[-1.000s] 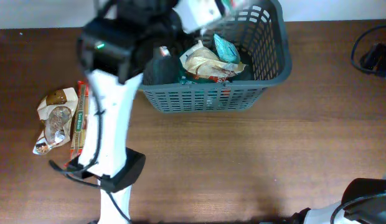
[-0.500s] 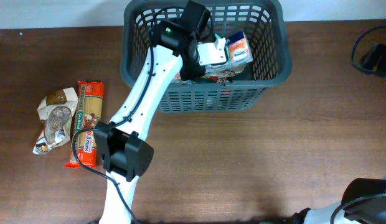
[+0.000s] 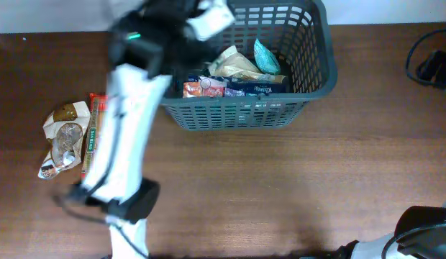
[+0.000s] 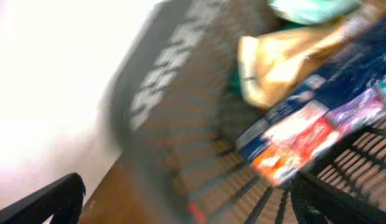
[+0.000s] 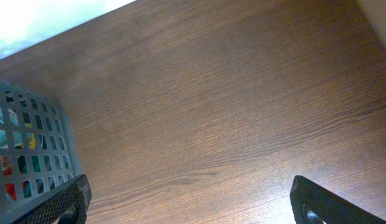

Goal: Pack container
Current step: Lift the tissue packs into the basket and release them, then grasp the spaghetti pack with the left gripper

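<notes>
Two grippers, both with fingers spread wide and holding nothing: your left gripper (image 4: 183, 186) hangs, badly blurred, over the left end of the container (image 3: 237, 114), and your right gripper (image 5: 190, 190) looks down on the wooden table (image 5: 230, 112) with the basket's corner at its left. You have the container at the table's far edge. Inside it, a blue-and-red packet (image 3: 230, 87) lies along the front wall, a tan bag (image 3: 236, 65) behind it, a teal pouch (image 3: 265, 56) further back. Well to the left, a crumpled bag (image 3: 63, 137) lies just beside a pasta packet (image 3: 90, 137), which is partly hidden by your left arm (image 3: 126, 122).
</notes>
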Controlling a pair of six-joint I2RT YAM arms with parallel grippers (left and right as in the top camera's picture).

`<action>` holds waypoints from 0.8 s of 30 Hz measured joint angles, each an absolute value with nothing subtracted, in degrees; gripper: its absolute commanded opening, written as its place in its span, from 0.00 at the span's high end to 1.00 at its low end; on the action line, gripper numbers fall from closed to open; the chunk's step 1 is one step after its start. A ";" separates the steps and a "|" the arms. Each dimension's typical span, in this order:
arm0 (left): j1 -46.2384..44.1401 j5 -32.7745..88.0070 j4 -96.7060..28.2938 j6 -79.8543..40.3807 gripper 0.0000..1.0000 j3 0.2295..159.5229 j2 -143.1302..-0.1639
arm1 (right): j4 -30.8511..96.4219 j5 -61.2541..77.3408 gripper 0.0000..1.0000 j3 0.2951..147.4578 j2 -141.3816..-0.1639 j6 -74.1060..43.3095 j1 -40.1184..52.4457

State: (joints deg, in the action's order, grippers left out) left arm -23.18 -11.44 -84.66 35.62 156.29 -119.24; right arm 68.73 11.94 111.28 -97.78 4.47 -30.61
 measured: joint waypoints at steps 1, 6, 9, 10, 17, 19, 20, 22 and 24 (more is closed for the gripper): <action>-21.71 -11.46 -84.88 34.83 0.01 156.07 -116.55 | 68.75 11.97 0.01 111.28 -97.78 4.49 -30.61; -11.51 -12.69 -83.24 32.47 0.01 144.99 -98.17 | 68.75 11.97 0.01 111.28 -97.78 4.51 -30.61; -3.57 -12.95 -82.26 30.15 0.00 131.26 -85.97 | 68.75 11.97 0.01 111.28 -97.78 4.47 -30.61; -0.40 -12.93 -82.00 28.75 0.01 125.95 -82.54 | 68.73 11.97 0.01 111.28 -97.78 4.47 -30.61; 15.55 -9.41 -76.84 16.95 0.00 92.23 -78.89 | 68.73 11.99 0.01 111.28 -97.78 4.45 -30.61; 17.02 -8.32 -73.93 15.22 0.00 84.93 -82.43 | 68.73 11.97 0.01 111.28 -97.78 4.47 -30.61; 17.34 -7.88 -72.36 14.63 0.01 82.00 -84.18 | 68.75 11.97 0.01 111.28 -97.78 4.45 -30.61; 17.74 -7.22 -69.87 13.61 0.00 77.89 -87.96 | 68.75 11.97 0.01 111.28 -97.78 4.47 -30.61; 17.87 -6.81 -68.07 12.99 0.00 76.40 -91.50 | 68.73 11.97 0.01 111.28 -97.78 4.45 -30.61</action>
